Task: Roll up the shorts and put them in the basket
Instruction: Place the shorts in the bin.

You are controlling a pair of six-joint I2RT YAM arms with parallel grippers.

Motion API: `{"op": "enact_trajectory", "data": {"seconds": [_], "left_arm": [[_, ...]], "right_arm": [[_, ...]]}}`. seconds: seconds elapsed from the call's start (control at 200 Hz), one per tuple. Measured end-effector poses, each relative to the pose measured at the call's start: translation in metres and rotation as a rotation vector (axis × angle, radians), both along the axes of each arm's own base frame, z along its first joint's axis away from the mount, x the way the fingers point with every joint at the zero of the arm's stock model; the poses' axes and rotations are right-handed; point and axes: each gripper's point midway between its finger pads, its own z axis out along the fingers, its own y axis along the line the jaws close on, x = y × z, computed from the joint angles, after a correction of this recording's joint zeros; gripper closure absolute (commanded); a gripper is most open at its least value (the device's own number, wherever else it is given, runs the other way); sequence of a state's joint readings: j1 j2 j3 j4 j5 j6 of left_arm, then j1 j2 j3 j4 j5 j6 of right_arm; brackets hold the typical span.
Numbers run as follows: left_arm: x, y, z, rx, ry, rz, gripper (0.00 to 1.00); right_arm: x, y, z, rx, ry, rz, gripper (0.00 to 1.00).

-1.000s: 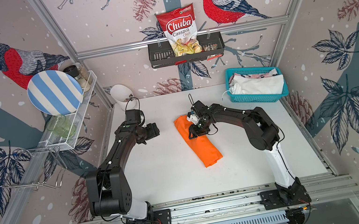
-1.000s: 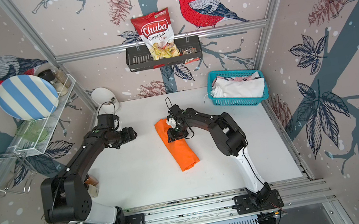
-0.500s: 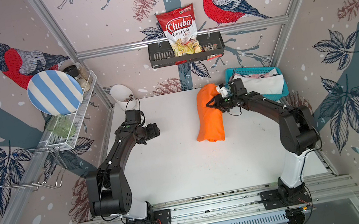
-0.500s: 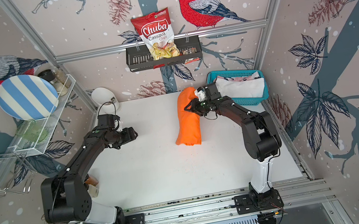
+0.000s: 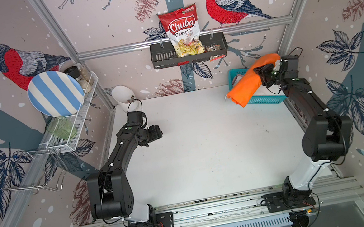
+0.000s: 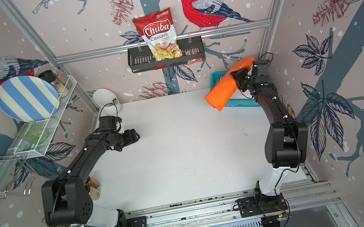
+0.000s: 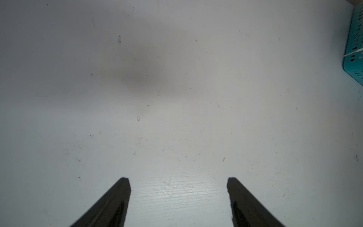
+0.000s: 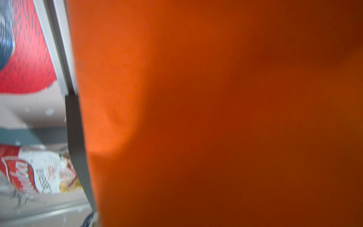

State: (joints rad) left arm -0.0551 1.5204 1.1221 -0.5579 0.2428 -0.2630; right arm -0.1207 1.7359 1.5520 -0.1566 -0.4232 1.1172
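Orange shorts (image 5: 245, 86), rolled, hang clamped in my right pincer (image 5: 260, 73) over the teal basket (image 5: 266, 100); my left pincer (image 7: 178, 179) stands apart.

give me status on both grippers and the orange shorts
Left gripper open, empty, above table. Right gripper shut on orange shorts, rolled, aloft by basket. Nothing in the way.

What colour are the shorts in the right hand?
Plain bright orange. The shorts show best in a top view.
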Motion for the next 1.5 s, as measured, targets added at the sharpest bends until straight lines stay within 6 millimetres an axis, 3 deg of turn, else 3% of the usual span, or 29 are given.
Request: {"op": "enact_trajectory", "data": {"seconds": [0.14, 0.305, 0.515, 0.86, 0.915, 0.96, 1.015, 1.04, 1.06, 1.296, 1.391, 1.501], "left_arm": [[-0.001, -0.001, -0.001, -0.006, 0.003, -0.003, 0.19], [-0.001, -0.003, -0.003, -0.013, 0.01, -0.008, 0.19], [-0.001, -0.003, -0.008, -0.012, 0.023, -0.008, 0.19], [0.001, 0.003, -0.021, -0.01, 0.06, 0.007, 0.19], [0.001, 0.004, -0.021, -0.01, 0.062, 0.008, 0.19], [0.002, 0.004, -0.022, -0.01, 0.063, 0.01, 0.19], [0.002, 0.004, -0.022, -0.01, 0.063, 0.011, 0.19], [0.002, 0.004, -0.022, -0.01, 0.064, 0.011, 0.19], [0.002, 0.005, -0.022, -0.01, 0.065, 0.011, 0.19], [0.002, 0.004, -0.023, -0.013, 0.066, 0.009, 0.19], [0.002, 0.004, -0.021, -0.015, 0.062, 0.008, 0.19], [0.002, 0.003, -0.018, -0.019, 0.054, 0.007, 0.18]], "right_arm": [[-0.002, -0.047, -0.012, 0.043, 0.084, -0.205, 0.59], [0.015, -0.078, -0.041, 0.106, 0.158, -0.349, 0.62], [0.053, -0.093, -0.105, 0.216, 0.267, -0.431, 0.62], [0.11, -0.095, -0.172, 0.392, 0.241, -0.543, 0.56], [0.117, -0.093, -0.178, 0.406, 0.215, -0.552, 0.52], [0.121, -0.091, -0.182, 0.411, 0.195, -0.555, 0.43], [0.121, -0.09, -0.188, 0.416, 0.185, -0.57, 0.19], [0.121, -0.089, -0.189, 0.419, 0.18, -0.576, 0.04], [0.12, -0.088, -0.189, 0.416, 0.175, -0.58, 0.0], [0.099, -0.09, -0.168, 0.381, 0.202, -0.637, 0.0], [0.098, -0.1, -0.144, 0.365, 0.257, -0.673, 0.0], [0.102, -0.113, -0.104, 0.351, 0.294, -0.698, 0.0]]}}
